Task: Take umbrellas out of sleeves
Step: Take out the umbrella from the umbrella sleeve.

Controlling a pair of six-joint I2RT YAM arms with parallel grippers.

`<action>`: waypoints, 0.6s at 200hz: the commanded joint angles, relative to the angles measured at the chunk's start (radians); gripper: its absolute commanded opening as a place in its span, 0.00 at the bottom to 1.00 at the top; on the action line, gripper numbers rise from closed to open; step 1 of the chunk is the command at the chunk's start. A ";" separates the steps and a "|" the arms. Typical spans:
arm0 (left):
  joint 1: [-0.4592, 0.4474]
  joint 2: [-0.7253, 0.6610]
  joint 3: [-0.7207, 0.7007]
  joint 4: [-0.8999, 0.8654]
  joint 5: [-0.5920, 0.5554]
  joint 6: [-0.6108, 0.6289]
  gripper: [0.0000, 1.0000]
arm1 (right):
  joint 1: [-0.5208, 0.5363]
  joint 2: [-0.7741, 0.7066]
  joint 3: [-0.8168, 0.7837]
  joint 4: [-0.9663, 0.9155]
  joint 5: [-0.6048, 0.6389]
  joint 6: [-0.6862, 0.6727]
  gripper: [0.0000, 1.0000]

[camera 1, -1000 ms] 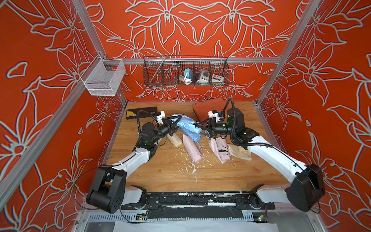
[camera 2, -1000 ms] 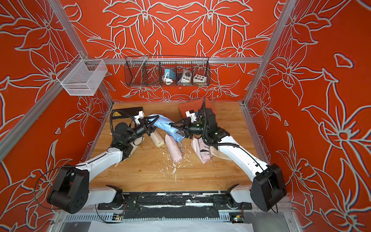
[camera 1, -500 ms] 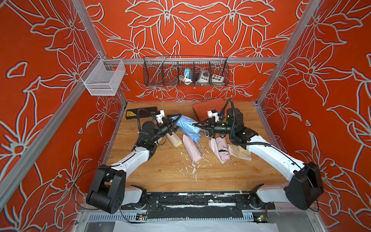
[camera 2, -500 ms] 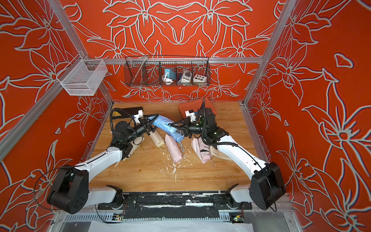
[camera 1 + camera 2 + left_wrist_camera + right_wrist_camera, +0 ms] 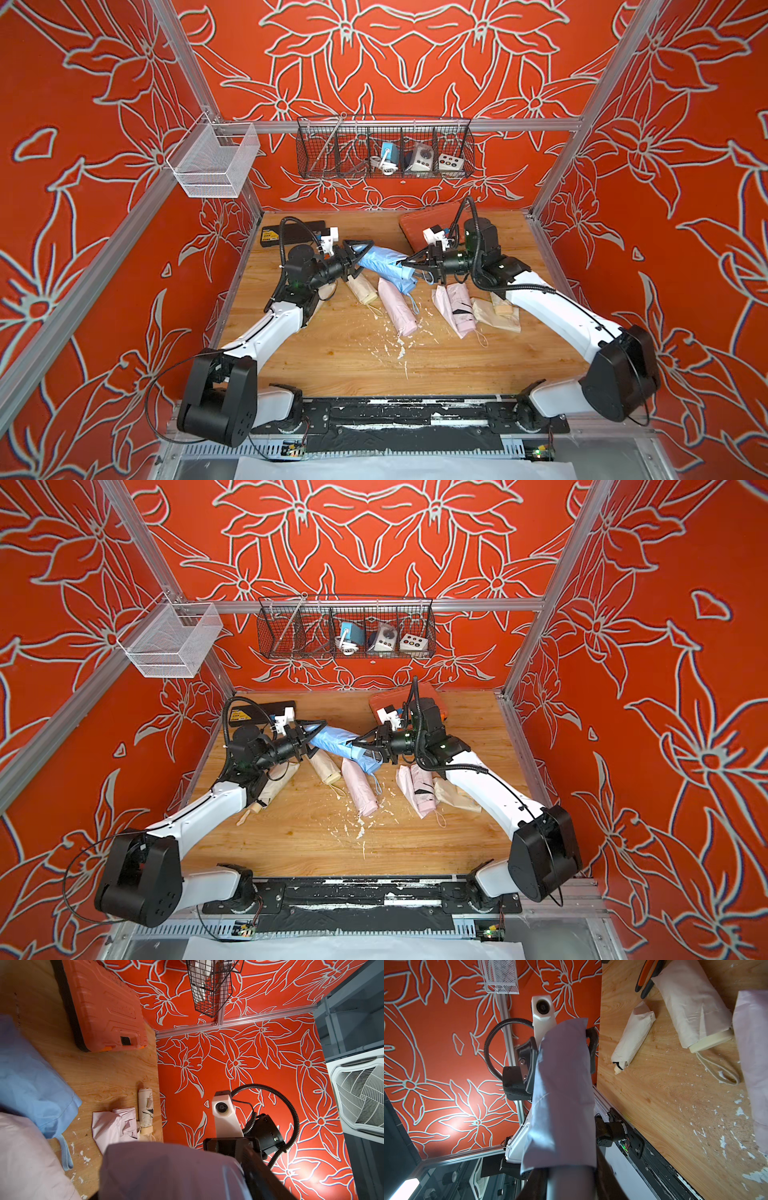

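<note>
Held above the counter (image 5: 353, 353), the sleeved blue umbrella (image 5: 380, 259) is clamped at one end by the closed right jaws, its long axis running straight out to the left jaws. Those, pinched on the tip of the sleeve (image 5: 562, 1064) a second ago, now stand open astride it, while the right pair has tightened.

No legible writing
A yellow label (image 5: 269, 237) is seen on the black case (image 5: 305, 227) behind the left gripper (image 5: 364, 257); its print cannot be read.
</note>
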 commanded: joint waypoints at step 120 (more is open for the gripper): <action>0.059 -0.096 -0.003 -0.225 0.103 0.223 0.67 | -0.060 -0.030 0.071 -0.211 -0.069 -0.202 0.12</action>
